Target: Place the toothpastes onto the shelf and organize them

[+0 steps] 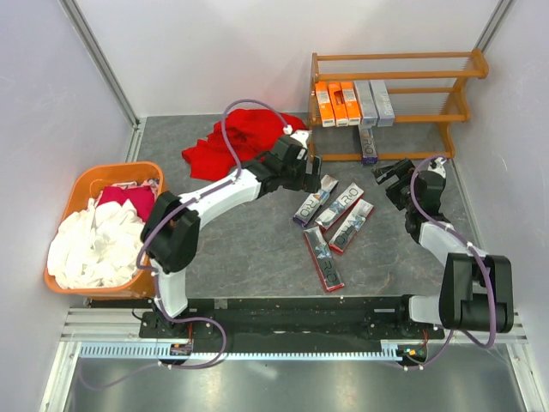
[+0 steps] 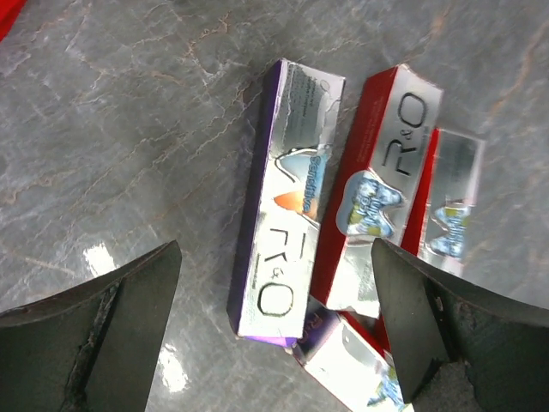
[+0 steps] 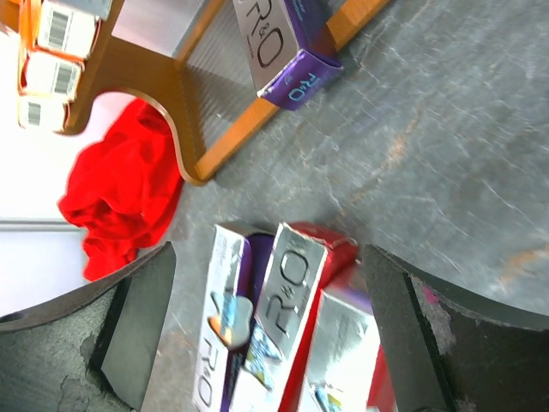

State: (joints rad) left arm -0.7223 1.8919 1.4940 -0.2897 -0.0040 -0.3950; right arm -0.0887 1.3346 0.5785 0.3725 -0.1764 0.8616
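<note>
We should lower the left pincer (image 2: 274, 253) squarely over the purple-edged toothpaste box (image 2: 283, 206), which lies on the tabletop (image 2: 129, 129) beside three others, and close across its narrow width. Both it and the right pincer (image 3: 268, 253) are spread wide, apparently touching nothing. Six boxes (image 1: 352, 103) sit on the shelf (image 1: 395, 57).

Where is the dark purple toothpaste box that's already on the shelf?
In the top view, the dark purple box lies on the shelf's bottom tier, directly below the two silver-grey boxes.
</note>
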